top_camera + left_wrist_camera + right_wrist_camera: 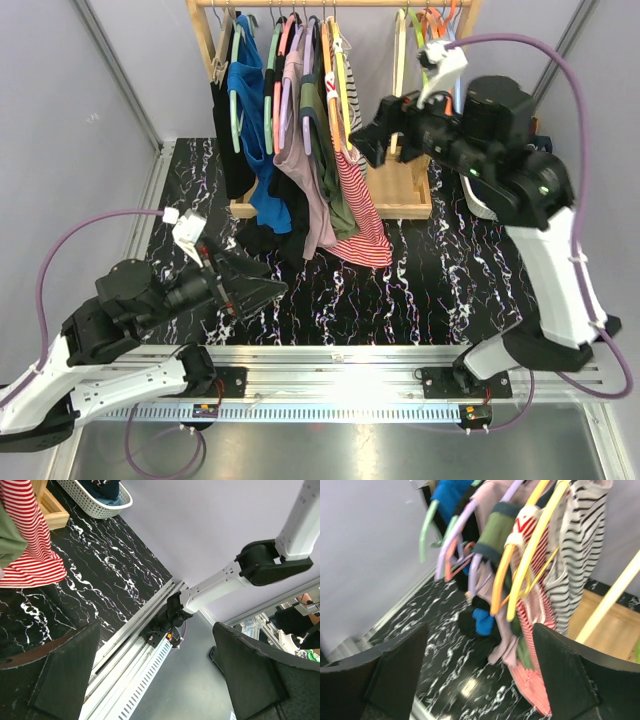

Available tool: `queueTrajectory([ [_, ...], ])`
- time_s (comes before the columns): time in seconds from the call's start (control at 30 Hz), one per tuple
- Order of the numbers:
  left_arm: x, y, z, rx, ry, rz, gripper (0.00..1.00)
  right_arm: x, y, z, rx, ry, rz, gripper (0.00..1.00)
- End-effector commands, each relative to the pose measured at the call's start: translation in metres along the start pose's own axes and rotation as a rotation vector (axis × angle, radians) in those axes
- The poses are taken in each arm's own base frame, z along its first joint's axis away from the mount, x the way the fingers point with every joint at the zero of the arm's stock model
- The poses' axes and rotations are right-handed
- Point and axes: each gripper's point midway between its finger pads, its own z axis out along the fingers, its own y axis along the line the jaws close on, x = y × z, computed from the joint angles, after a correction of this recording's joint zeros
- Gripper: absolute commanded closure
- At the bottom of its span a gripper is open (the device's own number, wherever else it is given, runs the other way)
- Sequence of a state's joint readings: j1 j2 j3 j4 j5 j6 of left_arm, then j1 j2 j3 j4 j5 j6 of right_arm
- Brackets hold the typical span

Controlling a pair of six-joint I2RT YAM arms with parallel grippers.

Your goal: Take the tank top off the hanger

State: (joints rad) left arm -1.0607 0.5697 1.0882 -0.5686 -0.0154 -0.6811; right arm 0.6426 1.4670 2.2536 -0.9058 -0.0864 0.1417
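Observation:
Several garments hang on coloured hangers from the wooden rack [400,200]. Near the rack's middle hangs a red-and-white striped tank top [362,215] on an orange hanger [501,582], with a black-and-white striped top [577,550] on a yellow hanger [536,542] beside it. My right gripper [366,140] is open and empty, raised just right of these garments and facing them [480,680]. My left gripper [270,290] is open and empty, raised over the table in front of the rack. In the left wrist view [160,680] the red striped hem [30,555] shows far left.
Black, blue [262,150], pink [305,170] and green [335,190] garments hang left of the striped tops, reaching down to the black marble table [420,280]. A white basket [100,505] holding clothes stands at the right behind the right arm. Empty hangers [430,30] hang at the rail's right end.

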Motion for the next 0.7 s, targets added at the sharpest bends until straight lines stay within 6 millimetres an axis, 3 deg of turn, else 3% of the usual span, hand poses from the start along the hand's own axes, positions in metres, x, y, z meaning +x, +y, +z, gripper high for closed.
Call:
queueTrajectory([
  [0.0,-0.010,0.002,-0.011,-0.007,-0.058,-0.008,0.01,-0.025,-0.016,0.036,0.072,-0.104,-0.093,0.09],
  [0.23,-0.011,0.012,-0.038,-0.022,-0.124,-0.051,0.01,-0.039,-0.063,0.072,0.321,-0.199,-0.098,0.26],
  [0.37,-0.010,0.017,-0.048,-0.030,-0.144,-0.065,0.01,-0.031,-0.070,0.088,0.340,-0.175,-0.123,0.25],
  [0.5,-0.010,0.020,-0.054,-0.042,-0.148,-0.060,0.01,-0.005,-0.069,0.111,0.309,-0.082,-0.134,0.26],
  [0.67,-0.012,0.023,-0.061,-0.056,-0.156,-0.045,0.01,0.010,-0.082,0.122,0.372,-0.042,-0.118,0.28],
])
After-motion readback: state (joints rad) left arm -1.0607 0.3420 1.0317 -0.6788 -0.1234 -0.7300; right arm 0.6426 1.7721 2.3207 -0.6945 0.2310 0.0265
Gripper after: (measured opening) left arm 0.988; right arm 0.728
